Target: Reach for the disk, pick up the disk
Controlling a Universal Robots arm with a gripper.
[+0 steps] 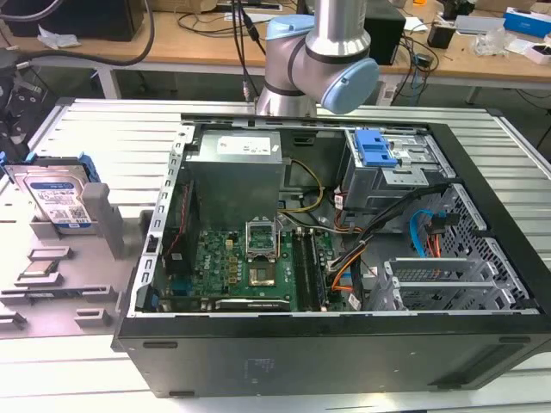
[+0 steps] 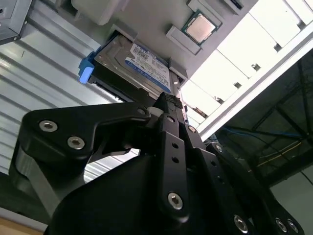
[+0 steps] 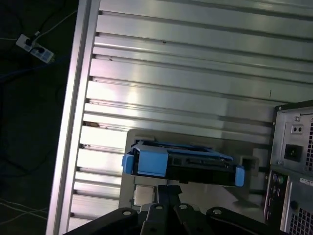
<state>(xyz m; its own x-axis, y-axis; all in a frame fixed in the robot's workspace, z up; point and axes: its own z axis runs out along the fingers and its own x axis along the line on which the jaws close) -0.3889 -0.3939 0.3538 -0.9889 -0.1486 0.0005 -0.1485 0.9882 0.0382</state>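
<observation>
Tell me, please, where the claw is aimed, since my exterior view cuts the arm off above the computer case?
Observer: In the second wrist view the claw points toward the disk.
Operator: Which edge of the disk shows from there?
Observer: In the first wrist view its connector edge faces the camera, with the blue bracket at both ends.
Operator: Anything else I'm missing?
Observer: A power strip lies on the dark floor beside the table.

In the second wrist view the gripper (image 2: 168, 100) is hiding the edge of the disk (image 2: 134, 63) just ahead of the jaws. In the first wrist view the picture's edge is cutting off the computer case (image 3: 293, 166) beside them.
</observation>
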